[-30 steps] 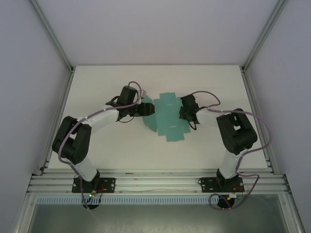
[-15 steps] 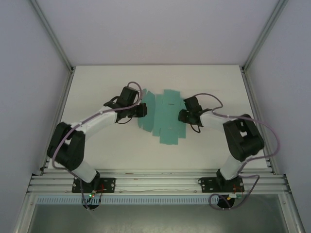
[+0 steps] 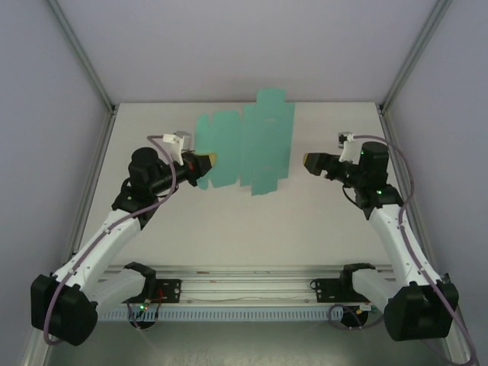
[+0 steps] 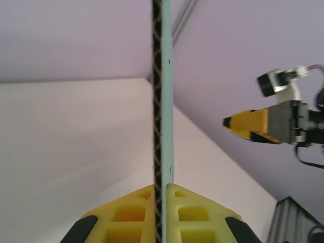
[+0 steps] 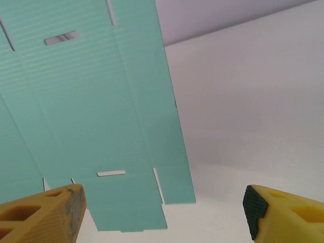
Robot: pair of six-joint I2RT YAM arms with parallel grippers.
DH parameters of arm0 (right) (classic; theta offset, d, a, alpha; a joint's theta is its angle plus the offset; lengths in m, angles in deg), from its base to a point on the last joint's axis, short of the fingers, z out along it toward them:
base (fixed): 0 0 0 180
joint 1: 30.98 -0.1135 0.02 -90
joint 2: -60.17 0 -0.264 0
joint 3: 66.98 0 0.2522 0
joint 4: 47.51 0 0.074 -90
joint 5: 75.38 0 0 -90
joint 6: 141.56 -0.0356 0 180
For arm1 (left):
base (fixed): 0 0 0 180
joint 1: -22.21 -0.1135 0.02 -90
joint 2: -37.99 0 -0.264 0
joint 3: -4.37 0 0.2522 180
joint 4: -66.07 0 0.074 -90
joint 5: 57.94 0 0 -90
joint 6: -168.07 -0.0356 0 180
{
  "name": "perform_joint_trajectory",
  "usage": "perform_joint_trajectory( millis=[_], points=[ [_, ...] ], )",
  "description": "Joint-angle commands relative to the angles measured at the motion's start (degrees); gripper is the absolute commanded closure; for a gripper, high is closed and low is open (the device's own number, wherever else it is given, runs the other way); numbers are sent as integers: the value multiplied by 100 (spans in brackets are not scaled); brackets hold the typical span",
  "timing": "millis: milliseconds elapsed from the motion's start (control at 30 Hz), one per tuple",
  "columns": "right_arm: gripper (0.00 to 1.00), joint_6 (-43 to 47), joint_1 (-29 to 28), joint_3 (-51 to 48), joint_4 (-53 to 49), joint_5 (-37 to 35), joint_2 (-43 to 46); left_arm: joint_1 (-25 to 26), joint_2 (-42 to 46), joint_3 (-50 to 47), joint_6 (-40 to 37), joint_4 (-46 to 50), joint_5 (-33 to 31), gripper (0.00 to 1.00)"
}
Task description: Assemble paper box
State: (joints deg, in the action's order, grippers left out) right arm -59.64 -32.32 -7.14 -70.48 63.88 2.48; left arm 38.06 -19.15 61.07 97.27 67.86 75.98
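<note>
Item: box, still a flat die-cut sheet, teal-green.
Material: thin fluted card. Fine ribs run across the face in the right wrist view; zigzag core shows at the cut edge in the left wrist view.
Shape: several long panels side by side, short flaps at the ends w/ slit cuts betw. them, a few small rect. slots.
Position: held upright, clear of the tabletop, betw. the two grippers.
L gripper: jaws pinching the sheet's edge. Yellow pads w/ open cells, seen close up.
R gripper: jaws spread wide, nothing betw. them. Sits right of the sheet, apart from it, tips toward it. Yellow ribbed fingers, dark ends.
Tabletop: white, matte, smooth.
</note>
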Motion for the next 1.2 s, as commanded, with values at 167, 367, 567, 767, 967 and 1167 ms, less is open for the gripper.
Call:
perform_joint_trajectory(
  millis=[167,367,567,767,967,1167],
  points=[
    [21,-89,162,-242,904,1633,-136,-22,238,-103,744,-1287,1131,100],
    [31,8,160,-79,1184,1801,-400,-29,117,-59,915,-1437,1307,100],
    [56,-35,159,76,1414,2132,-425,-26,54,-86,923,-1375,1283,100],
    [71,7,162,133,1433,2272,-371,-27,105,-94,872,-1184,1101,100],
    [99,254,157,305,843,1919,-310,-25,135,-141,736,-942,820,100],
    [100,1176,-475,726,-641,-237,-376,33,-105,-181,875,-959,640,100]
  ],
)
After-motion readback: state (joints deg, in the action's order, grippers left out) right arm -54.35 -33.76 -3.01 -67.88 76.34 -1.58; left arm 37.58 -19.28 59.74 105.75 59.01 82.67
